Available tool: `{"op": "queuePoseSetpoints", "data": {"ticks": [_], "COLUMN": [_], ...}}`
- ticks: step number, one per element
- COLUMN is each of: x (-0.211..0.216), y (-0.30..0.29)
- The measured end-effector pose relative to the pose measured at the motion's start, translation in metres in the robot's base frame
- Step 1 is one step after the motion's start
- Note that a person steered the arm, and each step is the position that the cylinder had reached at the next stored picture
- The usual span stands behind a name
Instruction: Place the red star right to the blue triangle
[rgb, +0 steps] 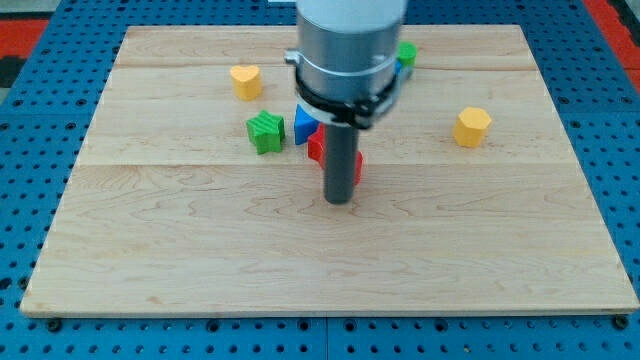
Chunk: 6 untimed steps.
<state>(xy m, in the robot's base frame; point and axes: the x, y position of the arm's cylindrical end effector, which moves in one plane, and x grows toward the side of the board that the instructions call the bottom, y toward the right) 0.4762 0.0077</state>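
Nearest the view's bottom, my tip (340, 200) rests on the wooden table (200, 260), just below the red star (316, 148). This arm carries no fingers, only the dark rod, so there is no grip to report. The rod covers much of the red star, which shows on both sides of it. The blue triangle (303, 124) sits touching the star at its upper left. Just left of the triangle stands the green star (265, 132). Well to the view's right is a yellow hexagon (472, 126). Farther up, a yellow heart-like block (245, 81) lies left, and a green block (407, 53) peeks beside the arm housing, shape unclear.
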Motion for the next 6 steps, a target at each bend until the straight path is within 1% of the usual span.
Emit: {"op": "queuePoseSetpoints", "data": {"ticks": [1, 3, 4, 5, 6], "x": [-0.038, -0.044, -0.056, -0.045, -0.022], "y": [0.004, 0.043, 0.061, 0.044, -0.016]}}
